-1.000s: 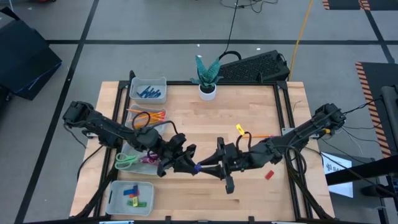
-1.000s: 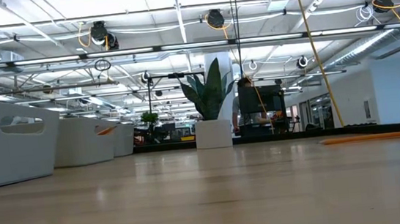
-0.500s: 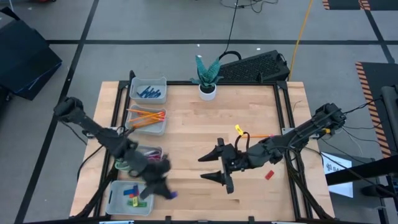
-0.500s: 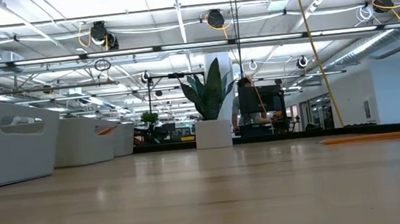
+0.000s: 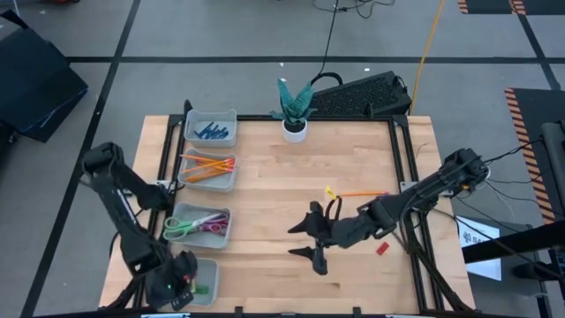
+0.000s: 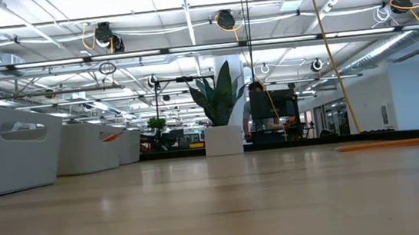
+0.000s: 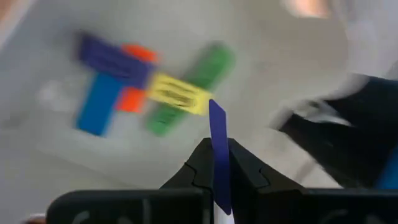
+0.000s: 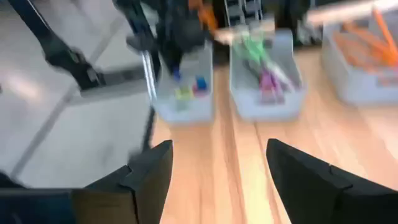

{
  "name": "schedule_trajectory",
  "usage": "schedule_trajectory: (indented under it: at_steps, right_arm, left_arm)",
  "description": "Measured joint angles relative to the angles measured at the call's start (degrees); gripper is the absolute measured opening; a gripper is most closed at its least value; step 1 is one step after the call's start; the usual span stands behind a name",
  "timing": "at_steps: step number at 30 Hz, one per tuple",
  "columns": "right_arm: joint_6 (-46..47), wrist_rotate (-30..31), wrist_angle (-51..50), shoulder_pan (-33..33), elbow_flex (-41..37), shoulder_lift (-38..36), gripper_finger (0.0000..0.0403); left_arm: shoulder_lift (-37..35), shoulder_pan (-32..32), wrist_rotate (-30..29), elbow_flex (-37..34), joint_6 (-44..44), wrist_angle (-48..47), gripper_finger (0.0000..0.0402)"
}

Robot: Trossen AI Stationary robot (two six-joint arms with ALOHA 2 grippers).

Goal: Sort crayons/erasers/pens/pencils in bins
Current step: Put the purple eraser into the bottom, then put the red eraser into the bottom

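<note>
"Where's the left arm?"

"Folded down the tabletop's left edge, elbow out to the side, its left claw (image 5: 181, 281) low at the near left corner. In its wrist view the fingers (image 7: 202, 168) are pinched on a small blue-purple eraser, seen edge-on."

"And the right?"

"Stretched in from the right edge, forearm slanting toward the middle. The right claw (image 5: 306, 238) points left, its fingers (image 8: 146, 174) spread wide with nothing between them."

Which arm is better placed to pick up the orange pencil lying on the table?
Right. Its open pincer is near the pencil; the left pincer, over the eraser bin, holds a blue piece.
</note>
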Motion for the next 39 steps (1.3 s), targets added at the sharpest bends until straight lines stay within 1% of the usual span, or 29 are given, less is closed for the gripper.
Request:
schedule_trajectory:
  at_steps: [4, 7, 11, 15, 17, 18, 22, 25, 28, 31, 34, 36, 39]
  right_arm:
    - [2.9, 0.0, -10.7, 1.0, 0.0, 0.1, 0.0250]
    - [4.1, -0.1, -20.0, 1.8, 0.1, 0.1, 0.0250]
    - [4.1, -0.3, -28.4, 3.3, 0.1, 0.1, 0.0256]
    - [1.9, -0.3, -34.8, 4.7, 0.1, 0.1, 0.0266]
    - [0.9, -0.5, -38.5, 5.6, -0.1, 0.1, 0.0270]
    - [0.4, -1.8, -40.3, 6.0, -0.4, 0.1, 0.0272]
    - [-0.9, -10.0, -47.2, 7.3, -4.3, 0.1, 0.0272]
    - [-1.6, -15.3, -48.4, 8.7, -9.3, 0.0, 0.0262]
    - [-2.6, -19.3, -45.9, 10.2, -15.1, 0.1, 0.0253]
    - [-3.0, -23.9, -42.9, 11.6, -20.5, 0.1, 0.0247]
    - [-3.9, -28.2, -42.0, 13.2, -23.9, 0.1, 0.0243]
    - [-3.9, -28.6, -43.0, 14.2, -24.7, 0.1, 0.0241]
    - [-4.2, -28.5, -45.0, 15.3, -24.9, 0.1, 0.0240]
  left_arm:
    - [4.5, -1.0, -0.5, 0.0, -1.0, -4.2, 0.0019]
    - [8.0, -1.3, -1.0, 0.0, 1.9, -4.7, 0.0026]
    - [11.6, -1.3, 1.1, 0.0, 7.8, -3.7, 0.0063]
    - [12.0, -1.2, 2.7, 0.0, 8.5, -3.8, 0.0112]
    - [11.2, -1.2, 3.5, -0.1, 8.7, -3.7, 0.0142]
    - [10.4, -1.2, 4.2, -0.1, 8.8, -3.8, 0.0157]
    - [5.7, -1.1, 7.9, -0.1, 7.2, -3.5, 0.0210]
    - [0.7, -0.5, 10.9, -0.1, 4.8, -3.2, 0.0231]
    - [-4.5, 0.2, 10.9, -0.1, 1.9, -2.3, 0.0234]
    - [-8.9, 0.9, 6.8, -0.1, 0.0, -2.5, 0.0227]
    - [-12.0, 1.6, -2.5, -0.1, -0.4, -3.0, 0.0215]
    - [-13.1, 2.2, -9.5, -0.1, 0.8, -2.9, 0.0207]
    - [-13.9, 3.5, -17.9, -0.1, 3.4, -2.9, 0.0195]
